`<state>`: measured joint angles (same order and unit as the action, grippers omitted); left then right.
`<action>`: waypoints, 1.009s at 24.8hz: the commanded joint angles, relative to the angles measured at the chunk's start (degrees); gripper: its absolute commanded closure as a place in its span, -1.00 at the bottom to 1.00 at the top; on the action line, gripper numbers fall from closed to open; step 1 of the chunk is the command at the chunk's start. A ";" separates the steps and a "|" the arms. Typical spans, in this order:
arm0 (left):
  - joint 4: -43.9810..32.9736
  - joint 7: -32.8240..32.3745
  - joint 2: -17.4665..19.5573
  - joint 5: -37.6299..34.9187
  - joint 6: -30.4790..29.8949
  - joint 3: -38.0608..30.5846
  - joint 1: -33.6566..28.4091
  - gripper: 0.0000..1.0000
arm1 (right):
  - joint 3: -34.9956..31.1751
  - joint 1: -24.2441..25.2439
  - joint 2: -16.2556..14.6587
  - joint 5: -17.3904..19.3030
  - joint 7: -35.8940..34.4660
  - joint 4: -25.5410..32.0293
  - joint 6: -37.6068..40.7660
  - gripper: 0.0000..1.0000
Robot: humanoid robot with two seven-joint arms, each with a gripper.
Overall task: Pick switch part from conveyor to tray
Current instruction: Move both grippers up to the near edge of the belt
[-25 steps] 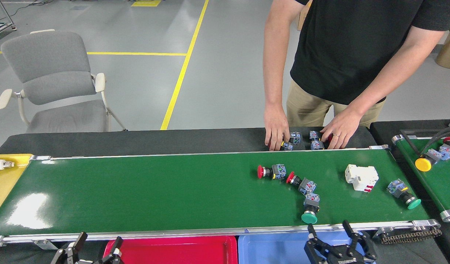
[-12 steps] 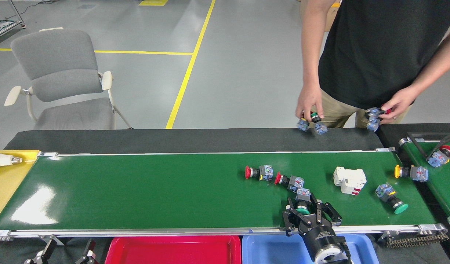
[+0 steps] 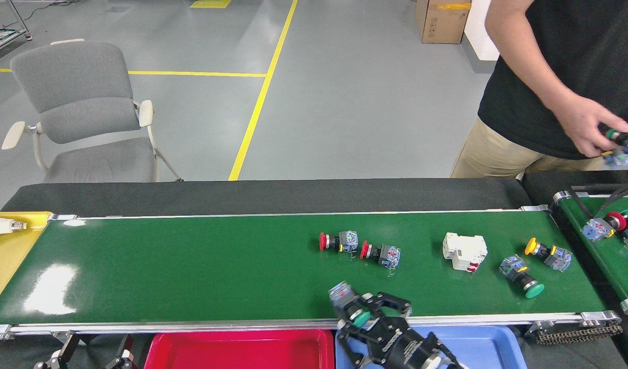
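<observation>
Grey smooth concrete floor with yellow painted lines; grey padded chair with cream armrests at far left; cardboard box at far top. Worktop covered in black matte cloth, carrying the conveyor: long glossy green belt, silver rails, light glare near its left end. A shorter green belt meets it at the right end, with switch parts on it. Yellow tray off the conveyor's left end, white object at its far edge. Red plastic tray and blue plastic tray below the near edge.

Right gripper, black metal with linked fingers, at the conveyor's near edge above the blue tray's left corner, clamped on the green-button switch part: green round cap, black collar, translucent blue-grey block end. Left gripper at bottom left below the near rail, only the dark finger tips show, which stand apart.

Two red-button switches lie mid-belt, nearly end to end. White boxy breaker with red marks right of them. Another green-button switch and a yellow-button switch near the right end. Person in black shirt and tan trousers at far right; hand holds several switches, blurred.
</observation>
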<state>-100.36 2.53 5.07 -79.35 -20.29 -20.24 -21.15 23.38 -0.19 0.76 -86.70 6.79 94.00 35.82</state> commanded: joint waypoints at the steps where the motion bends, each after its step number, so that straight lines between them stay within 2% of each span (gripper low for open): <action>1: -0.62 0.37 0.47 -0.01 0.08 0.02 0.40 -1.00 | 1.31 -0.34 0.65 0.13 -0.46 0.75 3.21 -1.00; 5: -0.80 0.37 0.38 -0.10 -0.01 0.02 -0.04 -1.00 | -0.18 0.89 2.67 0.75 -0.37 1.98 0.13 -1.00; 6: -0.71 0.37 0.30 -0.10 -0.01 0.28 0.05 -1.00 | -2.29 2.03 2.93 1.54 -0.46 2.77 -3.21 -1.00; 8: -1.06 0.37 0.03 -0.19 0.25 2.22 0.49 -1.00 | -8.88 6.95 3.29 3.03 -0.99 4.70 -14.81 -0.98; 10: -1.33 0.01 -0.32 -0.19 0.60 5.29 1.11 -1.00 | -14.51 11.44 3.11 3.82 -5.56 6.46 -23.95 -0.98; 12: -1.24 -1.66 -0.41 -0.54 1.13 8.81 2.95 -1.00 | -20.22 15.30 2.32 4.00 -11.45 6.55 -27.38 -0.98; 14: -1.33 -4.38 -1.29 -4.67 4.12 13.56 6.29 -1.00 | -26.02 18.47 1.88 4.17 -14.00 6.63 -27.38 -0.98; 17: -0.36 -5.52 -4.36 -12.58 8.86 21.63 13.58 -1.00 | -29.62 18.91 1.62 5.67 -14.00 5.93 -27.47 -0.99; 19: 2.72 -7.37 -6.65 -14.87 10.18 24.37 17.37 -1.00 | -29.71 18.20 1.44 6.02 -13.65 5.58 -28.00 -0.99; 21: 7.11 -9.21 -9.28 -15.39 10.27 24.98 21.32 -1.00 | -29.54 16.36 1.09 5.93 -12.94 4.52 -28.00 -0.99; 25: 14.06 -9.30 -9.72 -15.39 11.24 25.07 26.51 -1.00 | -27.95 10.91 0.12 5.32 -8.81 0.83 -27.91 -0.99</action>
<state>-86.73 -6.57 -4.72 -94.56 -9.85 4.80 4.35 -4.87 11.90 1.36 -81.35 -3.58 94.73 7.98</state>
